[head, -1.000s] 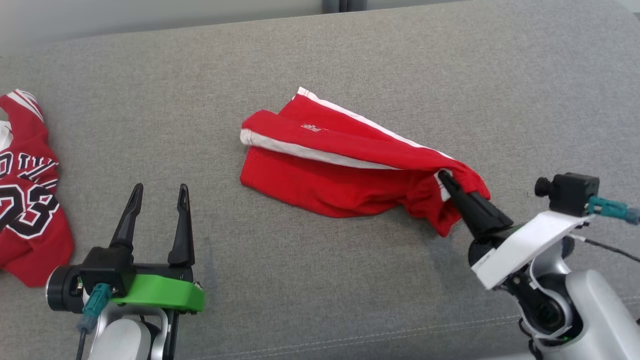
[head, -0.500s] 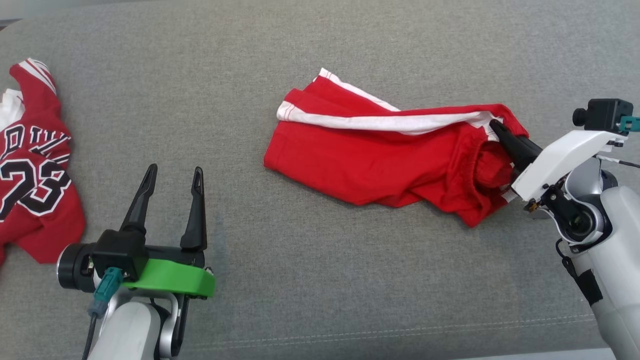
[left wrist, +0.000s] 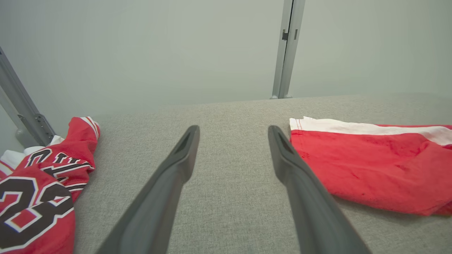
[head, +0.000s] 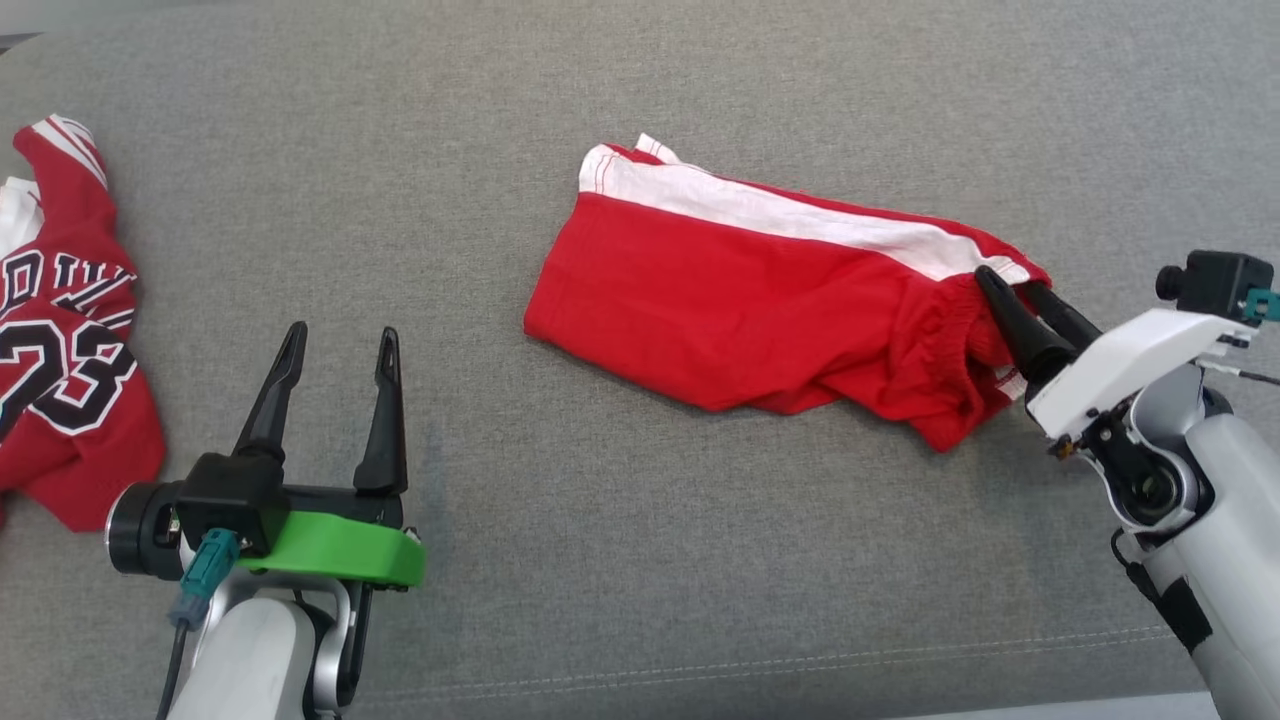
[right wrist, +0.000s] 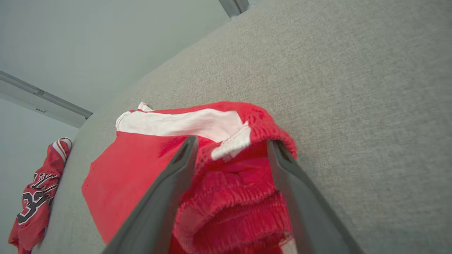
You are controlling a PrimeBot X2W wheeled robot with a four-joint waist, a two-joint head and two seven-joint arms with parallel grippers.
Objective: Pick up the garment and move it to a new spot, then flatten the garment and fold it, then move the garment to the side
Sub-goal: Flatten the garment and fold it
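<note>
The garment point(head: 740, 300) is a pair of red shorts with a white side stripe, lying spread on the grey cushion, waistband to the right. My right gripper point(head: 1008, 282) is at that waistband, open. In the right wrist view the bunched elastic waistband point(right wrist: 229, 197) lies between the spread fingers point(right wrist: 166, 183) of that gripper point(right wrist: 233, 141). My left gripper point(head: 342, 333) stands open over bare fabric, well left of the shorts point(left wrist: 370, 162). Nothing lies between the fingers of the left gripper point(left wrist: 233, 128).
A red number jersey point(head: 60, 350) lies crumpled at the far left edge of the grey cushion point(head: 700, 560); it also appears as the jersey point(left wrist: 39, 183) in the left wrist view. A pale wall with a metal post point(left wrist: 287, 49) rises behind the cushion.
My right gripper has opened and let go of the waistband. The shorts have been drawn rightward and have settled flatter, with the white stripe along the far side. The left arm has not moved.
</note>
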